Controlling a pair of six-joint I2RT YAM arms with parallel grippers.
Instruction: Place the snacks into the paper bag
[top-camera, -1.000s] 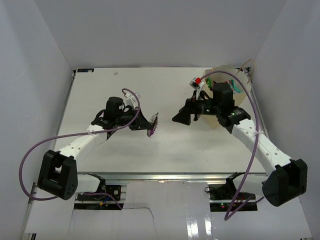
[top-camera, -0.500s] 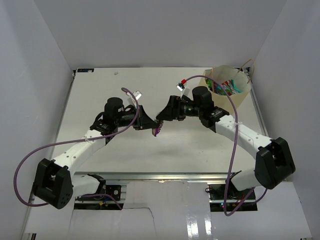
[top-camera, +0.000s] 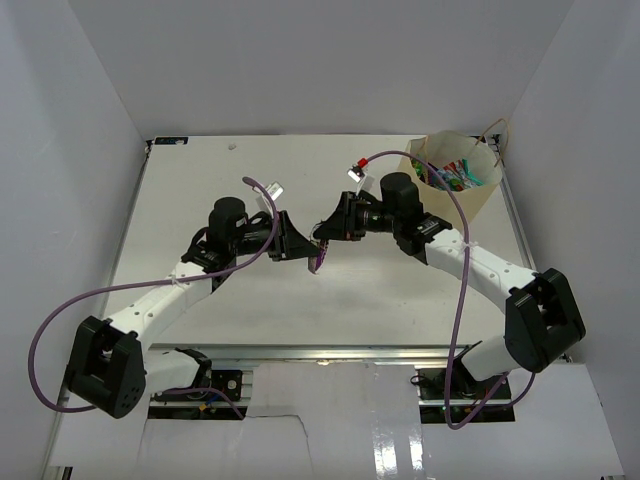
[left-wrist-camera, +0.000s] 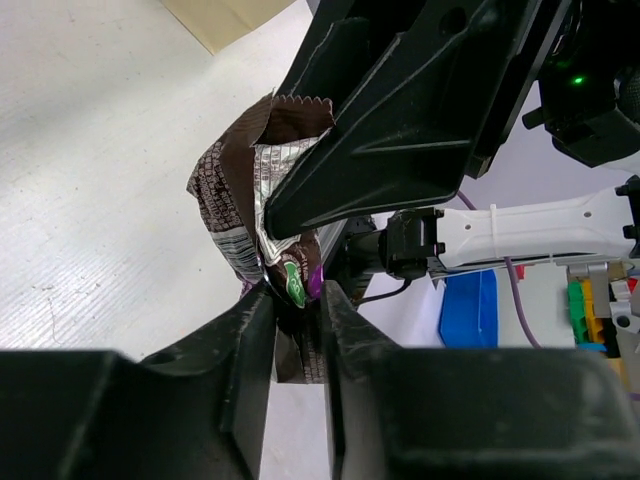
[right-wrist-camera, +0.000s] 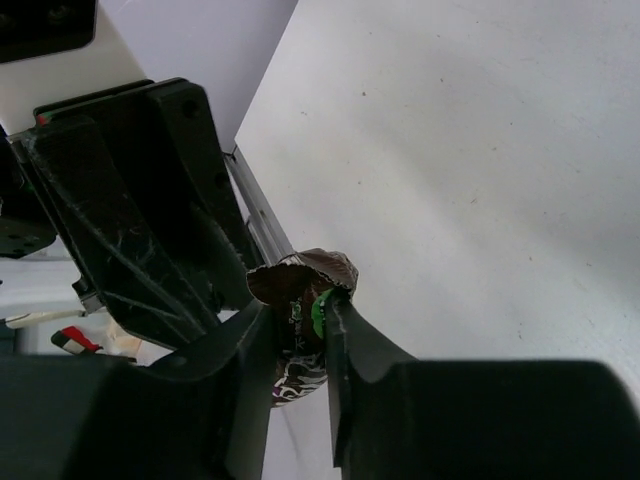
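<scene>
A purple snack packet (top-camera: 318, 258) hangs above the middle of the table, between both grippers. My left gripper (top-camera: 305, 248) comes at it from the left, and both its fingers lie against the packet's lower end (left-wrist-camera: 255, 190). My right gripper (top-camera: 326, 236) comes from the right and is shut on the packet's upper, crimped end (right-wrist-camera: 305, 275). In the left wrist view the right gripper's black fingers (left-wrist-camera: 400, 130) cover the packet's right side. The tan paper bag (top-camera: 482, 203) stands open at the back right, with several colourful snacks (top-camera: 455, 175) inside it.
The bag sits against the right wall near the table's far corner. A purple cable (top-camera: 455, 260) loops beside the right arm. A small red-and-white tag (top-camera: 357, 170) sticks up behind the right wrist. The table's front rail (top-camera: 330, 352) runs by the arm bases.
My right arm swung left from the bag to the packet held by my left gripper, and its jaws shut on the packet. The left arm moved slightly right to meet it.
</scene>
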